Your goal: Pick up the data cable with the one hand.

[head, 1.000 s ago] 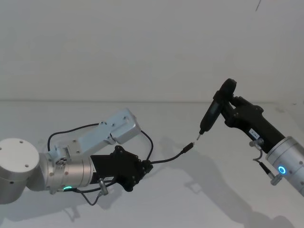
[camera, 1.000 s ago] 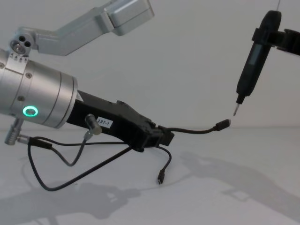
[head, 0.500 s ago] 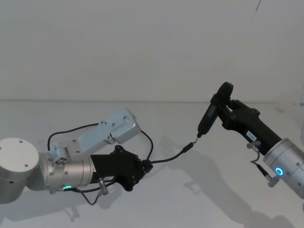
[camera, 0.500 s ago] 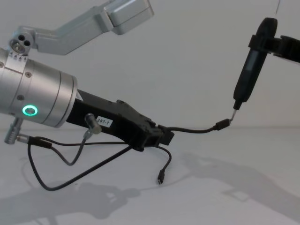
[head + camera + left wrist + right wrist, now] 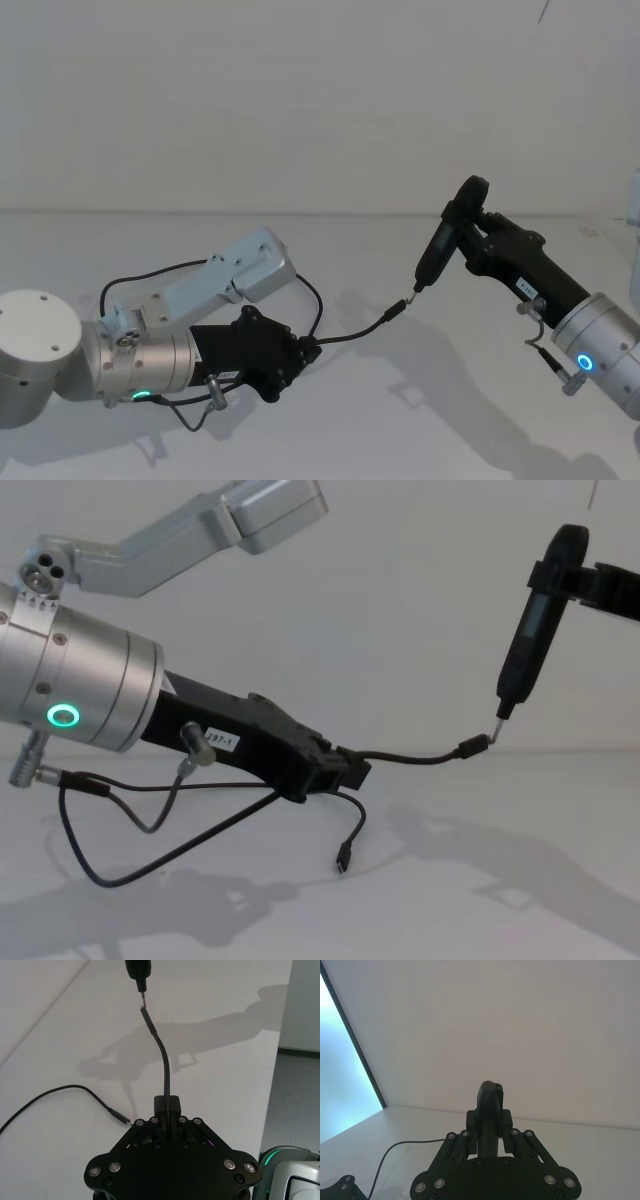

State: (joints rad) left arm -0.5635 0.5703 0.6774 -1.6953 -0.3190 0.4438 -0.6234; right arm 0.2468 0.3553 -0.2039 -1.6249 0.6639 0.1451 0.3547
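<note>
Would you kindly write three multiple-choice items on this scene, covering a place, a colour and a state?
1. Where is the pen-like tool's tip?
A. at the cable's raised plug
B. on the table
C. inside the left hand

2. What colour is the ring on the left arm?
A. red
B. green
C. yellow

3. What is the left hand doing?
A. open, empty
B. shut on the data cable
C. pressed flat on the table

Key: 1 A, the pen-like tool points at the data cable end; 2 B, the ring glows green; 3 B, the left hand clamps the cable, and the right hand grips the tool.

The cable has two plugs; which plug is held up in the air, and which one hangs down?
The plug beside the pen-like tool's tip is held up, beyond the left gripper. The other plug hangs below that gripper.
</note>
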